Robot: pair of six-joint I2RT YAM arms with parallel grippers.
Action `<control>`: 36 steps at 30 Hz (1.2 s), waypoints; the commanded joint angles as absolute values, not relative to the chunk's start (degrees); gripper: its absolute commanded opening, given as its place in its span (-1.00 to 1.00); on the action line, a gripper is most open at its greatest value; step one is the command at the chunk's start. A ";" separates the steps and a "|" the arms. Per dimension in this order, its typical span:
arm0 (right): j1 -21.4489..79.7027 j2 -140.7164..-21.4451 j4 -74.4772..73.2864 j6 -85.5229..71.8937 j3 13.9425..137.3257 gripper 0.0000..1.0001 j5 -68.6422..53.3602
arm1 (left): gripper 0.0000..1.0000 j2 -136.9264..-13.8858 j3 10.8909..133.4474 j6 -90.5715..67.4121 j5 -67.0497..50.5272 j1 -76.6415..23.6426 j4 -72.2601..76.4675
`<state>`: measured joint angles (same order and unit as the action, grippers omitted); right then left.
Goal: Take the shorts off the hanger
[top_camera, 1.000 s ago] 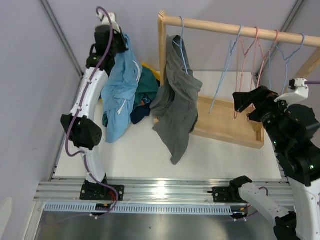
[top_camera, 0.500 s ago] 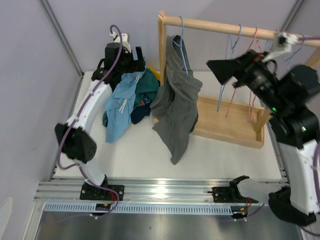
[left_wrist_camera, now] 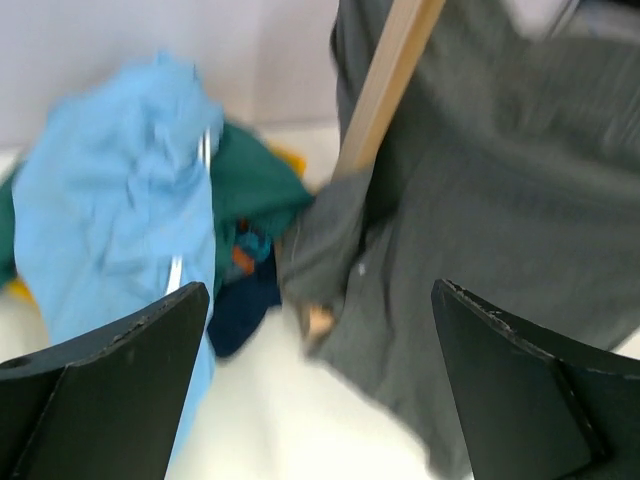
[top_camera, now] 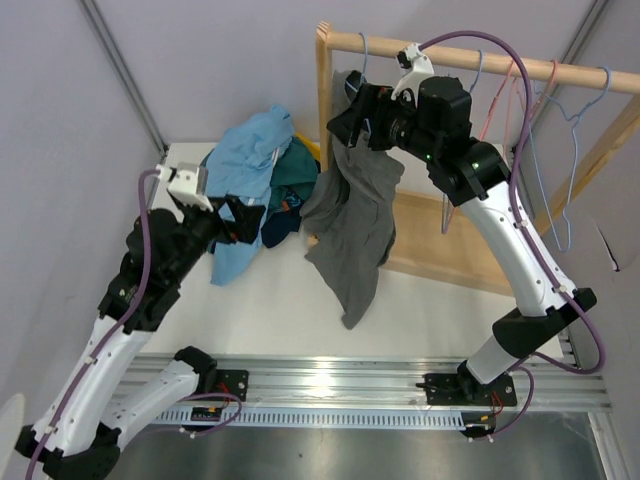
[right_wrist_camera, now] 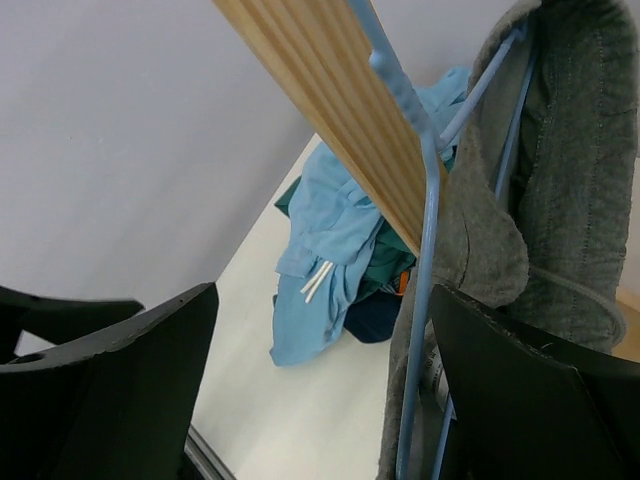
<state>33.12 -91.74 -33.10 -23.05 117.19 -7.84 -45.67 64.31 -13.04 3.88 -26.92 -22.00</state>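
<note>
While grey shorts (top_camera: 355,215) drape the hanger (right_wrist_camera: 430,210), left fingers (left_wrist_camera: 100,390) and right fingers (right_wrist_camera: 110,380) gape empty.

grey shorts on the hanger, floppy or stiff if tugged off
Probably floppy: the grey shorts hang in loose folds below the blue hanger. Likely light, since that thin hanger carries them. They may snag rather than slip, as fabric drapes over the hanger's shoulder, so a tug could swing it on the wooden rail.
</note>
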 commanded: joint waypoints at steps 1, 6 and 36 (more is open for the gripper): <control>33.66 -90.00 -29.98 -20.74 119.01 0.87 -4.66 | 0.98 -39.57 58.02 -14.59 3.60 -27.51 -26.54; 33.92 -90.18 -27.86 -22.15 116.20 0.18 -3.52 | 0.99 -33.67 54.50 -14.06 4.04 -27.51 -29.44; 49.90 -74.80 -25.57 -15.03 113.47 -1.00 28.71 | 0.98 -56.57 73.55 -9.06 11.60 -64.90 -20.49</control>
<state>44.88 -80.31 -30.06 -17.87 110.89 20.71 -51.99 69.08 -11.75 5.91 -56.34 -25.87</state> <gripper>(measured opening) 0.033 0.993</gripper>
